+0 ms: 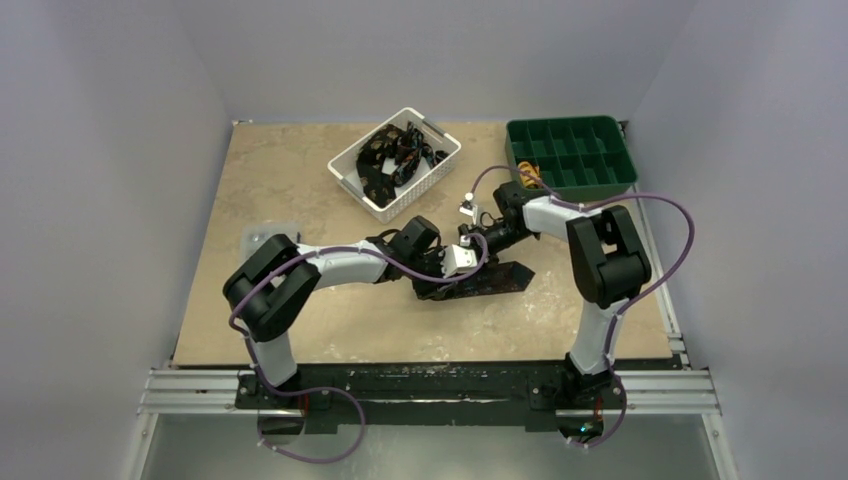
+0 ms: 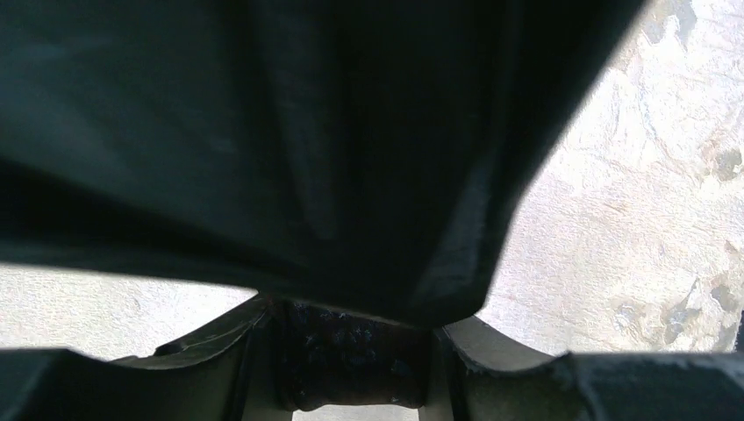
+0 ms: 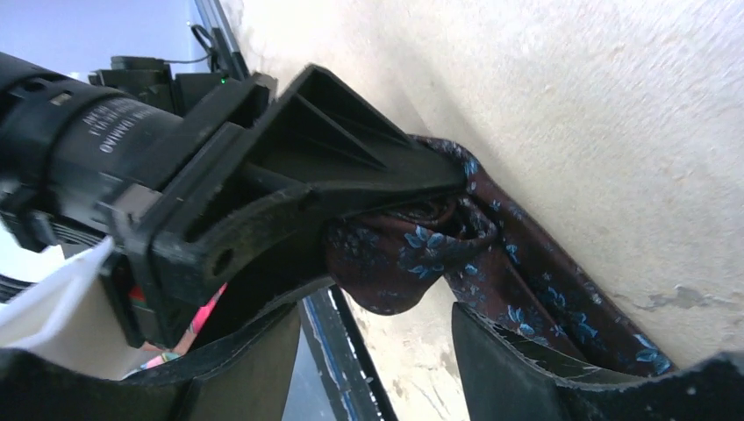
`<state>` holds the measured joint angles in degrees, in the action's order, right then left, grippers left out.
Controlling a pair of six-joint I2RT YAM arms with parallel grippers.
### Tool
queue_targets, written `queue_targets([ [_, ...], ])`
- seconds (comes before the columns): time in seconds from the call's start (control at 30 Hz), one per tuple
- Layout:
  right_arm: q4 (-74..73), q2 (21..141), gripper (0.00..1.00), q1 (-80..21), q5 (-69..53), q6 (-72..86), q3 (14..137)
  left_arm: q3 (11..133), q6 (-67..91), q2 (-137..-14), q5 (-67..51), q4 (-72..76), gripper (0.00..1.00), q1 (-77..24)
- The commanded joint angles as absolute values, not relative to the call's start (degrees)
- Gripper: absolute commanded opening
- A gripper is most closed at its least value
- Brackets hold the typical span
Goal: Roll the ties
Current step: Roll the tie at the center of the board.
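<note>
One tie (image 1: pixel 497 278), dark brown with small blue flowers, lies near the table's middle. Its near end is bunched into a loose roll (image 3: pixel 412 250). My left gripper (image 1: pixel 432 282) is shut on that rolled end. In the right wrist view its black jaws (image 3: pixel 452 180) pinch the fabric against the table. In the left wrist view the patterned tie (image 2: pixel 351 338) fills the gap between my fingers (image 2: pixel 219 368), and my right gripper's black finger hides most of the view. My right gripper (image 3: pixel 377 368) is open, its fingers apart just short of the roll, touching nothing that I can see. It sits beside the left gripper in the top view (image 1: pixel 455 266).
A white basket (image 1: pixel 440 165) with several more dark ties stands at the back middle. A green compartment tray (image 1: pixel 570 152) stands at the back right. The right arm's purple cable loops over the table's right side.
</note>
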<state>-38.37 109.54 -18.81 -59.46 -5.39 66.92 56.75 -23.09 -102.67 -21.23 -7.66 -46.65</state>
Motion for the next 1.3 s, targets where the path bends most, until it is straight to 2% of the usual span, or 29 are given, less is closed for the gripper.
queue_targets([
  [0.0, -33.7, 108.4, 0.63, -20.3, -60.9, -3.0, 65.6, 55.6, -21.4, -106.0, -18.3, -12.4, 0.35, -46.6],
  [0.1, -32.4, 109.7, 0.57, -20.7, -59.9, -2.8, 66.4, 55.3, -21.4, -106.1, -18.0, -11.7, 0.35, -46.7],
  [0.23, -31.9, 111.9, 0.43, -20.7, -58.6, -3.1, 66.9, 55.2, -21.9, -106.0, -17.8, -11.1, 0.36, -46.7],
  [0.47, -30.2, 113.4, 0.44, -20.7, -60.6, -1.6, 66.3, 55.2, -22.7, -106.1, -17.6, -10.7, 0.38, -46.7],
  [0.5, -30.0, 113.6, 0.40, -20.7, -60.9, -1.5, 66.2, 55.3, -22.8, -106.1, -17.6, -10.7, 0.38, -46.7],
  [0.6, -31.3, 114.5, 0.04, -20.6, -61.3, -3.0, 66.4, 55.2, -23.0, -106.1, -17.9, -10.6, 0.39, -46.7],
  [0.63, -32.2, 114.7, 0.00, -20.4, -61.0, -3.9, 66.5, 55.2, -23.0, -106.0, -17.9, -10.4, 0.40, -46.7],
  [0.9, -37.0, 118.2, 0.00, -19.7, -56.3, -8.6, 67.3, 53.1, -20.9, -102.6, -21.3, -5.1, 0.52, -45.0],
  [1.27, -38.8, 119.0, 0.00, -18.4, -48.5, -9.3, 67.3, 51.7, -15.4, -100.0, -27.7, 12.2, 0.55, -45.0],
])
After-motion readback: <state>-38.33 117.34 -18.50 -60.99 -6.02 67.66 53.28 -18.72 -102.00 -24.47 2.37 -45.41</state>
